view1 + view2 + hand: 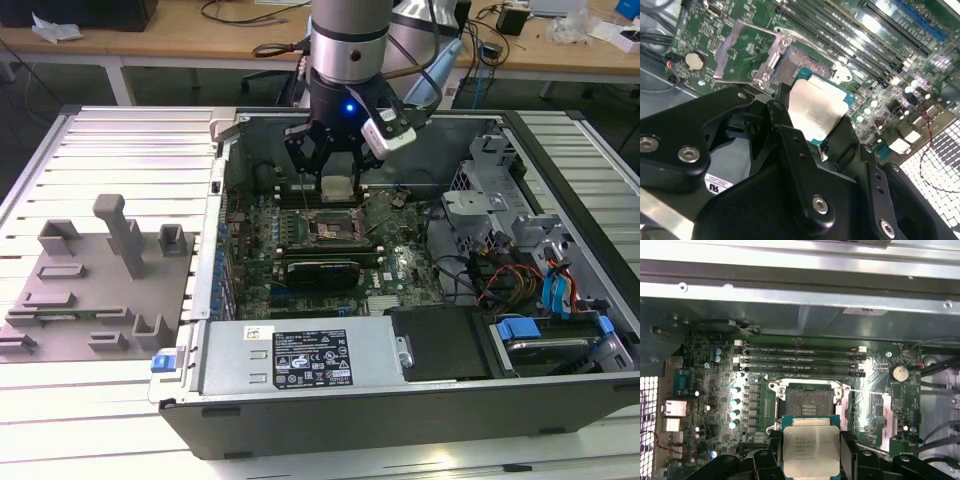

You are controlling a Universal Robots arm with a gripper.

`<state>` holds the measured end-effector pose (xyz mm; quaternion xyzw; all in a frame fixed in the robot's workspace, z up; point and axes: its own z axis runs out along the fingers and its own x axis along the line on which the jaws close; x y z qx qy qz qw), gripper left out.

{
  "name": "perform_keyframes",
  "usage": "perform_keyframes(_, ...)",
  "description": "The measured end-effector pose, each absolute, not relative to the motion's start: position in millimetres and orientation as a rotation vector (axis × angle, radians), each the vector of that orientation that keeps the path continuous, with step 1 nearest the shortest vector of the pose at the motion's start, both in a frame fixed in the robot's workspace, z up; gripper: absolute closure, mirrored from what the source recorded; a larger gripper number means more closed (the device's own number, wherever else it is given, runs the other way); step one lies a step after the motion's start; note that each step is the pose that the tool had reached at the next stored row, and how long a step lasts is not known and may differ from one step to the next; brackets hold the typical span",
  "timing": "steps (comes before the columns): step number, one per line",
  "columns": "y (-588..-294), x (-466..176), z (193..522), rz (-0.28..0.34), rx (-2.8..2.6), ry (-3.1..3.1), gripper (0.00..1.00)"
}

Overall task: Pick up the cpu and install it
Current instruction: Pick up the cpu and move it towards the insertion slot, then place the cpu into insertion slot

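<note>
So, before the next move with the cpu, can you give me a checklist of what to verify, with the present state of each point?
1. cpu held in the gripper: ok, clamped on two opposite edges.
2. motherboard socket empty: ok.
3. retention frame swung open, off the socket: ok.
4. cpu centred over the socket: cannot tell; it hangs close above it.
5. cpu corner mark matched to the socket: cannot tell.
</note>
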<state>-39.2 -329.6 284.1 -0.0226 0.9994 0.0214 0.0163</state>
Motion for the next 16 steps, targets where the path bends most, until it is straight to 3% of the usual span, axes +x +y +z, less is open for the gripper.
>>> perform_keyframes(16, -324.3, -40.8, 276.5, 0.042, -0.071, 3.108, 0.45)
